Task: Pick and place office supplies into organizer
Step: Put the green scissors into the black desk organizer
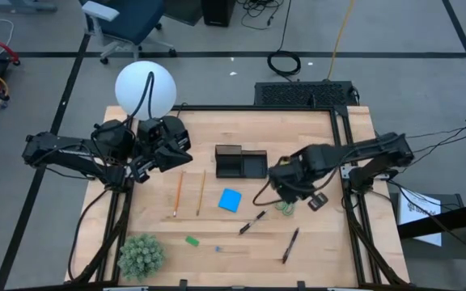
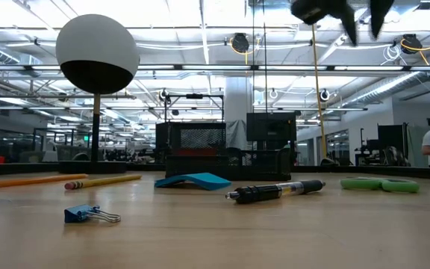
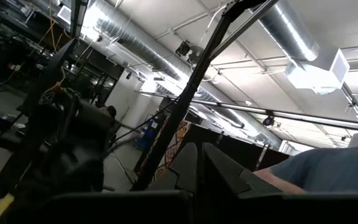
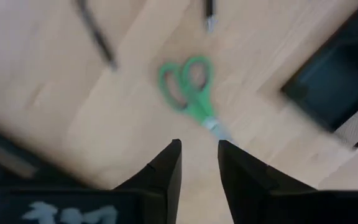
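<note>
While both arms hang over the table, this is how it stands, view by view.

High view, right gripper (image 1: pixel 284 196): above the table's right middle, right over the green-handled scissors (image 1: pixel 285 208), which lie flat on the wood just in front of it.
High view, left gripper (image 1: pixel 162 153): parked near the table's back left, beside the white globe lamp (image 1: pixel 145 89).
High view, organizer (image 1: pixel 239 162): a black tray at the back centre; I can see nothing in its compartments.
High view, supplies on the wood: two pencils (image 1: pixel 188 192) side by side left of centre, the blue note pad (image 1: pixel 230 200) beside them, a dark pen (image 1: pixel 252 222) near the middle and another pen (image 1: pixel 290 245) towards the front right, a green eraser (image 1: pixel 192 240) and a tiny blue piece (image 1: pixel 218 248) near the front.
High view, plant ball (image 1: pixel 141 255): at the front left corner.

Low view, table top: the tiny blue piece reads as a binder clip lying nearest the camera, the pen behind it, the scissors flat at the right, the note pad in front of the organizer.
Low view, background: a person stands at the far right edge.

Left wrist view, fingers (image 3: pixel 229 174): pressed together, holding nothing, aimed up at the ceiling.

Right wrist view, fingers (image 4: pixel 166 168): parted with a clear gap, empty, the scissors lying untouched on the wood just beyond the tips.
</note>
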Motion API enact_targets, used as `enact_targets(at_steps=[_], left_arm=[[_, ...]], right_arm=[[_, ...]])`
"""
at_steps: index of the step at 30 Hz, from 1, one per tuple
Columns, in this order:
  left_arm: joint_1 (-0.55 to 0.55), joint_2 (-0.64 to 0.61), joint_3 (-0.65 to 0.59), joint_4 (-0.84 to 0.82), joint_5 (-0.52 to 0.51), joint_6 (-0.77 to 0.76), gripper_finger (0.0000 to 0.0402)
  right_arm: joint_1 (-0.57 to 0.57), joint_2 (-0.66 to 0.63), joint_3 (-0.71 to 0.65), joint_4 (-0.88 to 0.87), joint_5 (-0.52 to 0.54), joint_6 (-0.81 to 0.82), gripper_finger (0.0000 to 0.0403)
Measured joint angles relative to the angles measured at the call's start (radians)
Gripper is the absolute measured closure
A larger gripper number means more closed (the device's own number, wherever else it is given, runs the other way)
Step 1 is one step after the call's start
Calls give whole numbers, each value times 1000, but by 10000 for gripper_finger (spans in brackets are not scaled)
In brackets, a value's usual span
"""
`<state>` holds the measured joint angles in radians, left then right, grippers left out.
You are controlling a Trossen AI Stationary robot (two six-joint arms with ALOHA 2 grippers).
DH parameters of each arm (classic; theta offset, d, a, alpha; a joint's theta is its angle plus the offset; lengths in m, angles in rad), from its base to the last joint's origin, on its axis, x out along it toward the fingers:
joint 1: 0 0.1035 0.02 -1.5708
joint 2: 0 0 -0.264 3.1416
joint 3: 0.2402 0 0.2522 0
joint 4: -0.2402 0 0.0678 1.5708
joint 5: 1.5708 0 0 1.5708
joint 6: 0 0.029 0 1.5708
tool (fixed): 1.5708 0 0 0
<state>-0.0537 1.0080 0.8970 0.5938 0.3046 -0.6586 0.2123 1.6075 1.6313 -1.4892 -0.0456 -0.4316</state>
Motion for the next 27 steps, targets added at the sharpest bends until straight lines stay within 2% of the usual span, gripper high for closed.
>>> enact_targets(at_steps=[3, 8, 13, 21, 27], left_arm=[[0, 0, 0, 0, 0, 0, 380], [0, 0, 0, 0, 0, 0, 380], [0, 0, 0, 0, 0, 0, 380], [0, 0, 0, 0, 0, 0, 380], [0, 0, 0, 0, 0, 0, 380]], right_arm=[[13, -2, -56, 78, 3, 7, 299], [49, -15, -191, 249, 70, 45, 298], [77, -52, -335, 406, 75, 57, 297], [105, -135, -534, 576, 75, 134, 296], [120, -152, -629, 595, 72, 153, 300]])
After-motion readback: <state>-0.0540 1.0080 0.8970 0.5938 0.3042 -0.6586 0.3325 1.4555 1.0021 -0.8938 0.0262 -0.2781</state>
